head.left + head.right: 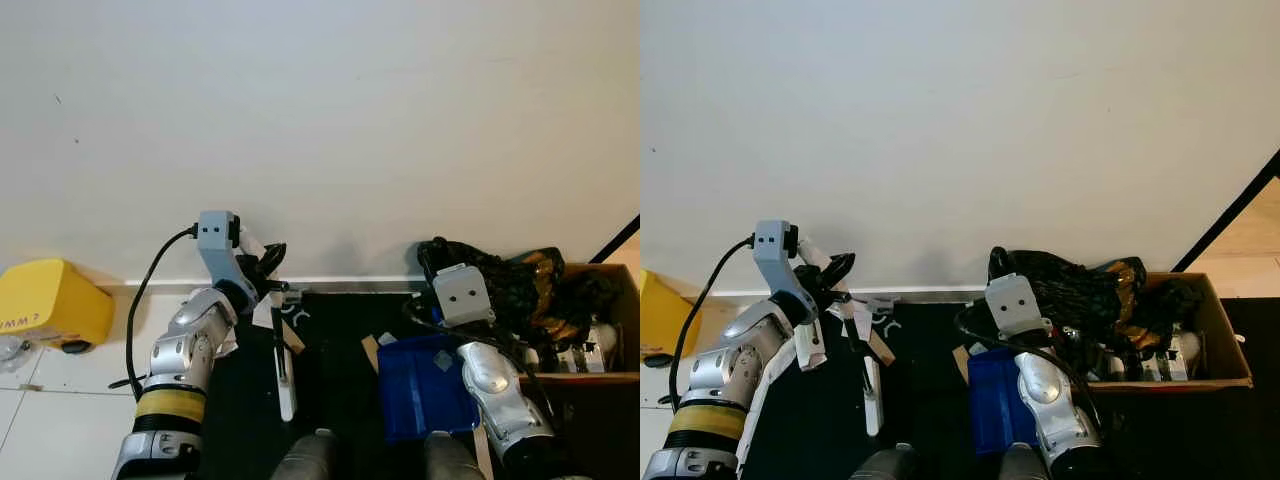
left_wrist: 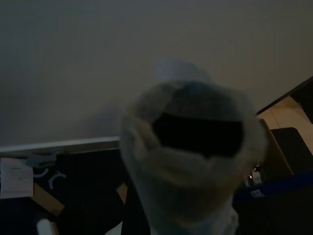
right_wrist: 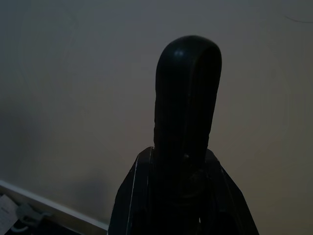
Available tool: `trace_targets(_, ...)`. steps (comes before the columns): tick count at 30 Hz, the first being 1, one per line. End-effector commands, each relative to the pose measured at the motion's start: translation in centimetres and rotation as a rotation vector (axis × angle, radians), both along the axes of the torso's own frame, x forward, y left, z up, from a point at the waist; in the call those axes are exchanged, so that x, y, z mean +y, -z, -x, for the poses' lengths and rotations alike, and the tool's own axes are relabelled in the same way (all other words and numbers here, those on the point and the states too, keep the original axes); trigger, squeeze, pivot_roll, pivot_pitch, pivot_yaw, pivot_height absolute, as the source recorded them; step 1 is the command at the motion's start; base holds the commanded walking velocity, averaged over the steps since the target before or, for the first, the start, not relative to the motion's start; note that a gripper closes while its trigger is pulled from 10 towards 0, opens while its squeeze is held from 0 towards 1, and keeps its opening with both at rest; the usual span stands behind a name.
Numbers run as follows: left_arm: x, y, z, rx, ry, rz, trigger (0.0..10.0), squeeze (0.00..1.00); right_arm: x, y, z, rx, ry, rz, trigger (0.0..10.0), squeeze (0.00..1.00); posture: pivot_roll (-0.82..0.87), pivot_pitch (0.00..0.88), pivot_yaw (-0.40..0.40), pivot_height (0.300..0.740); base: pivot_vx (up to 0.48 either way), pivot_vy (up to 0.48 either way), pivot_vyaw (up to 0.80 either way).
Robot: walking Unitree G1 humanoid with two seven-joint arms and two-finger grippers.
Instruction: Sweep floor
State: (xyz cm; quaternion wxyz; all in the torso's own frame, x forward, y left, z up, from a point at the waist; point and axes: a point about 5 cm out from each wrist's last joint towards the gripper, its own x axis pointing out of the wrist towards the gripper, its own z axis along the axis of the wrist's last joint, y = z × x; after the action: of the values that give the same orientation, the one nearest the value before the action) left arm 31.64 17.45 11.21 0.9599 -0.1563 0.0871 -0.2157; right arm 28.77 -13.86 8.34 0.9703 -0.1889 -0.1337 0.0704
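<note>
My left gripper (image 1: 266, 264) is raised near the wall's skirting and is shut on a brush whose handle is wrapped in white tape. The brush's thin dark shaft and white lower part (image 1: 286, 378) hang down over the black mat. In the left wrist view the taped, hollow end of the handle (image 2: 190, 161) sits close to the camera and is blurred. My right gripper (image 3: 182, 164) is shut on the black loop handle (image 3: 188, 98) of a blue dustpan (image 1: 425, 392), which is held low over the mat in front of my right forearm.
A plain wall (image 1: 320, 120) stands straight ahead with a skirting board (image 1: 340, 285) at its foot. A cardboard box (image 1: 612, 300) holding a black bag (image 1: 510, 285) and clutter is at the right. A yellow object (image 1: 50, 300) lies at the left. Wood scraps (image 1: 293, 336) lie on the mat.
</note>
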Motion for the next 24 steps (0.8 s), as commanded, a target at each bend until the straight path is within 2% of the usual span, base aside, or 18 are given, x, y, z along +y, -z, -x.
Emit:
trace_targets(1, 0.3, -0.1, 0.2, -0.004, -0.001, -0.011, 10.0, 0.00, 0.2, 1.1, 0.3, 0.030, -0.053, 0.090, 10.0, 0.00, 0.13, 0.201, 0.125, 0.740, 0.000, 0.000, 0.00)
trace_targets(4, 0.2, -0.1, 0.1, -0.004, 0.003, -0.010, 10.0, 0.00, 0.5, 2.3, 0.8, 0.068, -0.080, 0.141, 10.0, 0.00, 0.13, 0.199, 0.126, 0.740, 0.000, 0.000, 0.00)
trace_targets(8, 0.2, -0.1, 0.2, -0.003, 0.004, -0.010, 10.0, 0.00, 0.8, 2.5, 0.8, 0.066, -0.071, 0.145, 10.0, 0.00, 0.14, 0.201, 0.127, 0.740, 0.000, 0.000, 0.00)
trace_targets(9, 0.2, 0.1, 0.3, 0.002, 0.007, -0.010, 10.0, 0.00, 1.4, 2.6, 0.9, 0.058, -0.062, 0.130, 10.0, 0.00, 0.14, 0.208, 0.128, 0.740, 0.000, 0.000, 0.00)
trace_targets(10, 0.2, 0.1, 0.3, 0.002, 0.007, -0.010, 10.0, 0.00, 1.4, 2.6, 0.9, 0.058, -0.062, 0.130, 10.0, 0.00, 0.14, 0.208, 0.128, 0.740, 0.000, 0.000, 0.00)
trace_targets(11, 0.1, 0.3, 0.5, 0.010, 0.014, -0.012, 10.0, 0.00, 2.4, 2.9, 0.9, 0.081, -0.070, 0.102, 10.0, 0.00, 0.14, 0.215, 0.129, 0.740, 0.000, 0.000, 0.00)
trace_targets(13, 0.0, 0.4, 0.5, 0.012, 0.019, -0.009, 10.0, 0.00, 2.9, 3.0, 0.9, 0.086, -0.077, 0.099, 10.0, 0.00, 0.14, 0.221, 0.129, 0.740, 0.000, 0.000, 0.00)
trace_targets(14, -0.5, 0.7, 0.7, 0.025, 0.045, 0.018, 10.0, 0.00, 4.0, 3.3, 1.0, 0.098, -0.097, 0.094, 10.0, 0.00, 0.14, 0.225, 0.127, 0.740, 0.000, 0.000, 0.00)
trace_targets(18, -0.9, 0.9, 0.8, 0.042, 0.076, 0.084, 10.0, 0.00, 5.0, 3.6, 1.1, 0.106, -0.121, 0.086, 10.0, 0.00, 0.13, 0.234, 0.126, 0.740, 0.000, 0.000, 0.00)
trace_targets(20, -1.2, 0.5, 0.6, 0.043, 0.090, 0.150, 10.0, 0.00, 5.8, 3.7, 1.3, 0.109, -0.139, 0.075, 10.0, 0.00, 0.13, 0.240, 0.122, 0.740, 0.000, 0.000, 0.00)
trace_targets(24, -2.3, 0.0, 0.3, 0.030, 0.143, 0.168, 10.0, 0.00, 6.6, 3.8, 1.4, 0.124, -0.128, 0.049, 10.0, 0.00, 0.12, 0.251, 0.114, 0.740, 0.000, 0.000, 0.00)
